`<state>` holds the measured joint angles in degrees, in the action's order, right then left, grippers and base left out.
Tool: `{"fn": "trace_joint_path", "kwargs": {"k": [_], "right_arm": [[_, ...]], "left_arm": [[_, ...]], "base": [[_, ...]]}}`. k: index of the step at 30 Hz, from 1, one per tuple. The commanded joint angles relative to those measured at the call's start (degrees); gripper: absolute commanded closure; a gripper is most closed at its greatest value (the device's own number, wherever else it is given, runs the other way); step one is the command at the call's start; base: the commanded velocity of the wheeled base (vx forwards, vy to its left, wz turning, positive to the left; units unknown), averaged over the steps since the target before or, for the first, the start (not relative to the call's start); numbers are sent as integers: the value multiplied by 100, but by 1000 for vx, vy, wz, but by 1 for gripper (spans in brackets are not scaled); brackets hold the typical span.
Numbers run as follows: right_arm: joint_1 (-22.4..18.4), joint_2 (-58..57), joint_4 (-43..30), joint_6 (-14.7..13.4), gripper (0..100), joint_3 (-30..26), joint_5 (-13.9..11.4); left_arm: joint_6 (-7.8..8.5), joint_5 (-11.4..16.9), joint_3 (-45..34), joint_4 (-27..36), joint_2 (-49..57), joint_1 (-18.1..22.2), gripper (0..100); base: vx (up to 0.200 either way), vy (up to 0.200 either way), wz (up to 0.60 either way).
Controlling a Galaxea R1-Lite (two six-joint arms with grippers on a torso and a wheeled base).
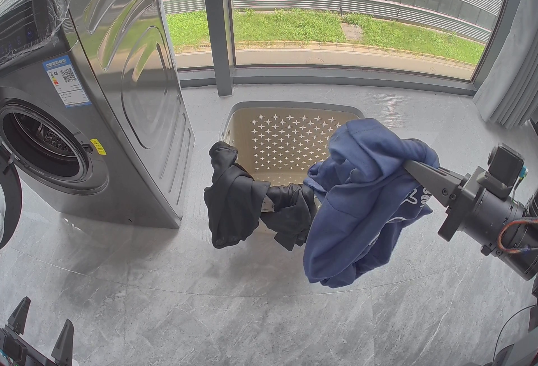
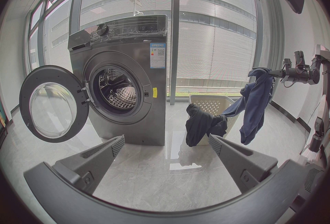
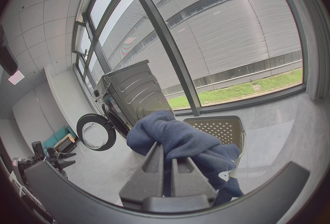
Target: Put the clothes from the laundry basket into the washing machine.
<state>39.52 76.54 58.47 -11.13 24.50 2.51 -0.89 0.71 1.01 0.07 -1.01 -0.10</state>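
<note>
Right gripper (image 1: 410,166) clamps the blue hoodie (image 1: 358,199), which hangs over the laundry basket (image 1: 280,143).
A black garment (image 1: 241,204) drapes over the basket's near rim. The washing machine (image 1: 112,103) stands left, door (image 2: 51,104) open. The left gripper (image 1: 45,319) is near left, fingers spread and empty.

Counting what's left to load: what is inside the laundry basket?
The laundry basket shows a bare star-holed wall. A black garment drapes over its near rim, hanging partly outside. The blue sweatshirt, held by the right gripper, covers its right side; the floor is hidden.
</note>
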Motion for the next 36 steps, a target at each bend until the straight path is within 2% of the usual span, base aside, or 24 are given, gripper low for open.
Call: {"fn": "trace_joint_path", "kwargs": {"k": [1, 31, 36], "right_arm": [[12, 1, 7, -3, 100, -42, -5], [126, 54, 7, -21, 100, -51, -23], [152, 54, 7, -21, 100, -60, -111]], "left_arm": [[1, 0, -92, 1, 75, 1, 0], [-8, 0, -92, 1, 75, 1, 0], [1, 0, -92, -7, 75, 1, 0]], "base": [[0, 200, 0], [0, 200, 0], [0, 200, 0]]}}
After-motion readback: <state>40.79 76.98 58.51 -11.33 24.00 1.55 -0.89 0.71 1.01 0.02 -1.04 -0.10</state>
